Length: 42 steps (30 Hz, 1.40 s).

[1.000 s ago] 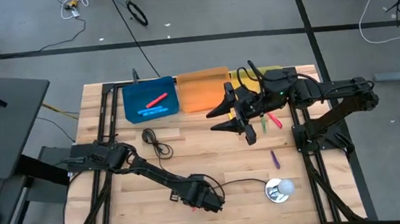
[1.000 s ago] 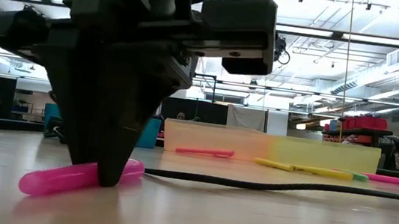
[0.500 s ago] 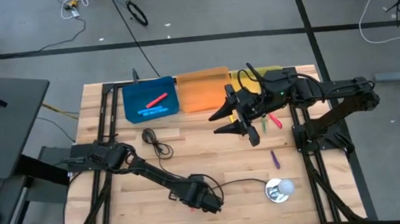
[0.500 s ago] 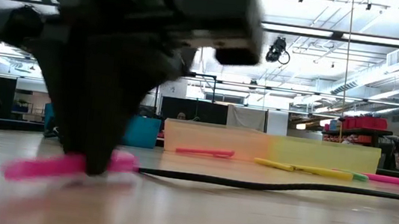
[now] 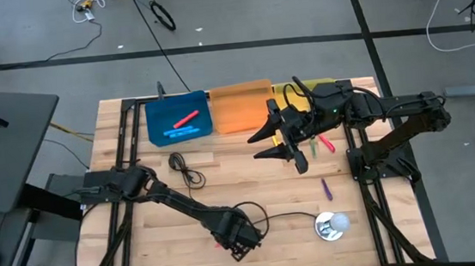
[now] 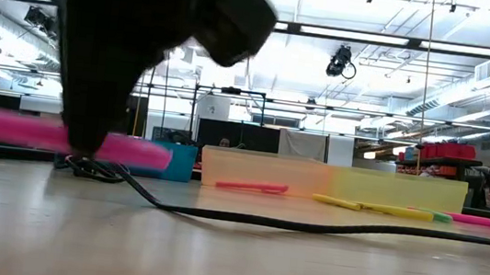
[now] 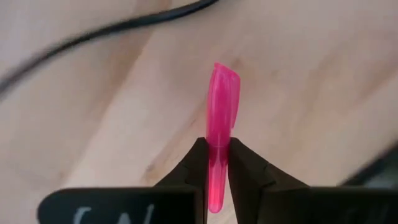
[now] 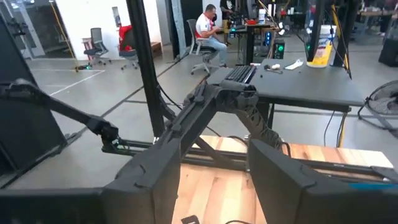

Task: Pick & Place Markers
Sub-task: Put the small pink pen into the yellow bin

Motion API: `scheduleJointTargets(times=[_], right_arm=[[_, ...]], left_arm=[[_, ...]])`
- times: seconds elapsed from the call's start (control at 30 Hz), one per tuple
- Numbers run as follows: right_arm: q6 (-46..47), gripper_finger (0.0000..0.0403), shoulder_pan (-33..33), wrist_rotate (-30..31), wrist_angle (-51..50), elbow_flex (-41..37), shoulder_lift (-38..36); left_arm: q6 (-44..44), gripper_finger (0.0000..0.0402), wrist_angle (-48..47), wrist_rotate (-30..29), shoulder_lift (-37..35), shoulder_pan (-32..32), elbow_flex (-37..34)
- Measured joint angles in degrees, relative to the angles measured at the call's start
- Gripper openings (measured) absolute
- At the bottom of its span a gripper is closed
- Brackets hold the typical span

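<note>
My left gripper (image 5: 238, 240) is near the table's near edge and is shut on a pink marker (image 6: 60, 135), which also shows in the left wrist view (image 7: 222, 99). My right gripper (image 5: 253, 147) hovers open and empty over the table's middle, in front of the orange tray (image 5: 241, 105). The blue tray (image 5: 178, 118) holds a red marker (image 5: 186, 118) and two blue markers (image 5: 181, 133). A green marker (image 5: 314, 148), a pink marker (image 5: 326, 144) and a purple marker (image 5: 327, 188) lie flat on the table at the right. My left gripper pinches the pink marker about midway along its length (image 7: 217, 134) between its two fingertips. The fingers come from above, pointing down, and lie across the marker. The marker is lifted clear of the table and lies about level.
A yellow tray (image 6: 396, 189) stands right of the orange one, partly under my right arm. A coiled black cable (image 5: 187, 170) lies left of centre. A round silver-white object (image 5: 332, 225) with its cable (image 5: 288, 217) sits near the front edge. More markers (image 6: 339, 202) lie before the trays.
My left gripper, shut on the pink marker the whole time, has gone up. The marker, which lay on the table a second ago, is now lifted clear and hangs about level.
</note>
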Motion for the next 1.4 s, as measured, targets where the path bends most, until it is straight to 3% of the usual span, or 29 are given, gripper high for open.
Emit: scheduleJointTargets(times=[0.43, 0.63, 0.87, 1.0, 1.23, 1.4], right_arm=[[-1.7, 0.0188, -0.4, 0.0, 3.9, 0.0, 0.0], [-1.3, 0.0188, -0.4, 0.0, 5.0, 0.0, 0.0], [1.2, 0.0188, -0.4, 5.7, 6.6, 0.0, 0.0], [-1.2, 0.0188, -0.4, 7.8, 6.9, 0.0, 0.0], [-2.2, 0.0188, -0.4, 9.0, 7.7, 0.0, 0.0], [-1.9, 0.0188, -0.4, 13.3, 7.6, 0.0, 0.0]], left_arm=[[39.0, 0.0039, -5.3, -4.5, -8.5, 4.7, 0.1], [49.3, 0.0039, -5.2, -6.1, -9.1, 5.7, 0.1], [57.2, 0.0039, 2.2, -16.0, -14.7, 7.7, -0.1], [58.3, 0.0039, 7.8, -16.9, -19.5, 9.9, -7.9], [54.7, 0.0039, 28.8, -15.4, -34.2, 13.5, -29.1], [52.5, 0.0039, 39.6, -15.7, -42.9, 15.4, -38.6]])
